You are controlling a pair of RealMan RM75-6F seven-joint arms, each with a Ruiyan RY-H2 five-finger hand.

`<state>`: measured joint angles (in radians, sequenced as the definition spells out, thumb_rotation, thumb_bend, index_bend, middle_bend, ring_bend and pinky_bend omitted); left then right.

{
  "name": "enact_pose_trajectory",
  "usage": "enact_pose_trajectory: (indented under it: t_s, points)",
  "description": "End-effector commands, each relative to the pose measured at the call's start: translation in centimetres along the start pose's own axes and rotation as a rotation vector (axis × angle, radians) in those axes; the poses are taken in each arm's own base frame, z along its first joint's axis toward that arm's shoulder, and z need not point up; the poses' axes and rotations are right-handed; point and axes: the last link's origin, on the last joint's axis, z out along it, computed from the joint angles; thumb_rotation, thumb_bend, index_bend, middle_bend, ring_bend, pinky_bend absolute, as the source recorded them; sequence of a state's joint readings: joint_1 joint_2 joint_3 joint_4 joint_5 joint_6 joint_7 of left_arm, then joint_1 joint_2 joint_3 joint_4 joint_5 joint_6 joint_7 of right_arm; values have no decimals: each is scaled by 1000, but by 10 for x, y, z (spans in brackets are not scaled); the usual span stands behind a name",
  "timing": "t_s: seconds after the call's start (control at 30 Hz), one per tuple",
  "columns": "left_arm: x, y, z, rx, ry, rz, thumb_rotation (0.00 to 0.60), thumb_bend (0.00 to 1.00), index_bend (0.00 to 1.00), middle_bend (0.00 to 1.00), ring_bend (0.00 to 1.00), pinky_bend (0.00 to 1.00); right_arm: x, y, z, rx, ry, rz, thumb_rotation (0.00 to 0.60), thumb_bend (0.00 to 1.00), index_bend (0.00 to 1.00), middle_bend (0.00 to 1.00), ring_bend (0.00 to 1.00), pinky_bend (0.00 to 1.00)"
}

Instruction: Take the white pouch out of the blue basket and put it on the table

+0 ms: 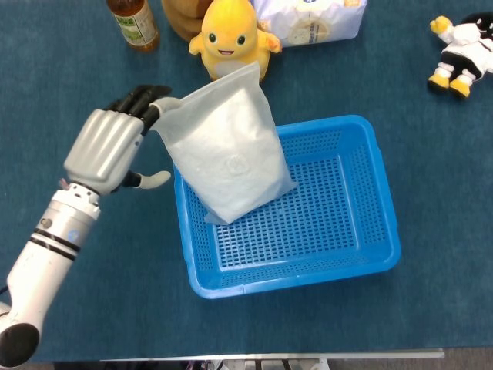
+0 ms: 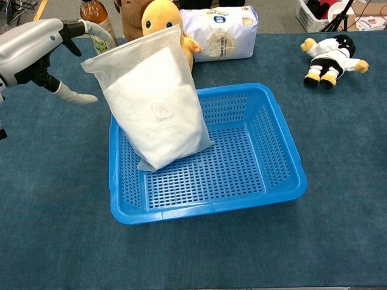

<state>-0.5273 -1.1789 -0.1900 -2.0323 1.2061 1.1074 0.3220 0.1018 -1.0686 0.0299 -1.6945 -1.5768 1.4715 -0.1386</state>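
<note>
The white pouch stands upright in the left part of the blue basket, leaning against the basket's back-left wall. My left hand is just left of the pouch's top corner, fingers spread, with fingertips reaching the pouch's upper left edge. Nothing is gripped; its thumb points toward the basket's rim. My right hand shows in neither view.
Behind the basket stand a yellow plush toy, a bottle and a white packet. A black-and-white plush lies at the far right. Blue cloth covers the table.
</note>
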Motion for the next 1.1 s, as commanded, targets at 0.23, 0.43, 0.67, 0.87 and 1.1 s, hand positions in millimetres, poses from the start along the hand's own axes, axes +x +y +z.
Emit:
enact_pose_trajectory:
  t_s: [0.23, 0.43, 0.67, 0.87, 1.1]
  points:
    - [-6, 5, 13, -1, 1, -23, 600, 116, 183, 132, 109, 279, -6, 0, -2, 1, -9, 0, 600, 0, 299, 278, 249, 448]
    - [-6, 7, 24, 13, 0, -29, 600, 116, 183, 113, 104, 279, -7, 0, -1, -1, -12, 1, 600, 0, 299, 277, 248, 448]
    - [-5, 9, 32, 58, -63, -46, 600, 113, 170, 90, 83, 279, -10, 0, -1, 2, -20, 7, 600, 0, 299, 278, 248, 448]
    - [-2, 7, 40, 91, -104, -59, 560, 112, 167, 89, 82, 279, -11, 0, -2, 1, -21, 11, 600, 0, 299, 278, 248, 448]
    - [4, 3, 48, 119, -118, -86, 518, 112, 167, 89, 83, 280, -12, 0, -2, -3, -26, 14, 600, 0, 299, 278, 249, 448]
